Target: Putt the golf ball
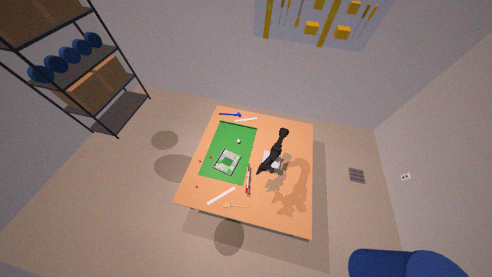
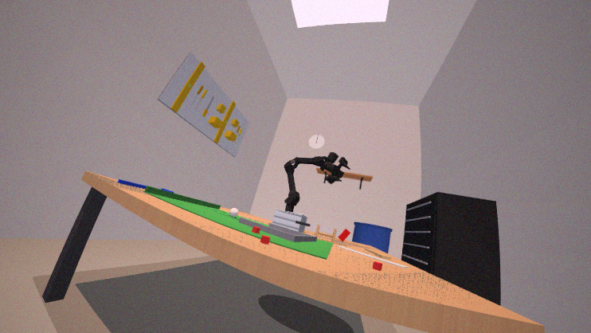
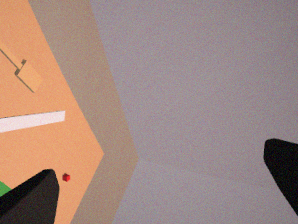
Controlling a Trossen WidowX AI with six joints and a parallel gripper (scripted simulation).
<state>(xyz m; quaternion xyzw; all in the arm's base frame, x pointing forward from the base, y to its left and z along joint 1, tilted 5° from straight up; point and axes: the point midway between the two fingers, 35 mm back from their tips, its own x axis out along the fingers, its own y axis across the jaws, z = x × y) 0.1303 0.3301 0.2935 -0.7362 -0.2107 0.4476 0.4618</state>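
Note:
The red putter (image 1: 246,190) (image 2: 344,235) rests on a small wooden rack (image 2: 334,236) beside the mat's near right edge, red head toward the table's front. The white golf ball (image 1: 238,140) (image 2: 233,211) lies on the green mat (image 1: 223,133) (image 2: 185,205), behind the ramp (image 1: 233,155) (image 2: 285,234). The raised green (image 1: 227,160) is a green square in the ramp's middle. My gripper (image 2: 344,173) (image 3: 162,165) is open and empty, high above the table and away from the putter. The putter and ball are outside the wrist view.
A blue putter (image 1: 229,114) and a white strip (image 1: 246,119) lie at the back. Another white strip (image 1: 221,195) (image 3: 35,121) and a wooden tool (image 1: 235,206) (image 3: 32,80) lie in front. Small red cubes (image 1: 196,186) (image 2: 264,240) (image 3: 66,177) lie around the mat's left side.

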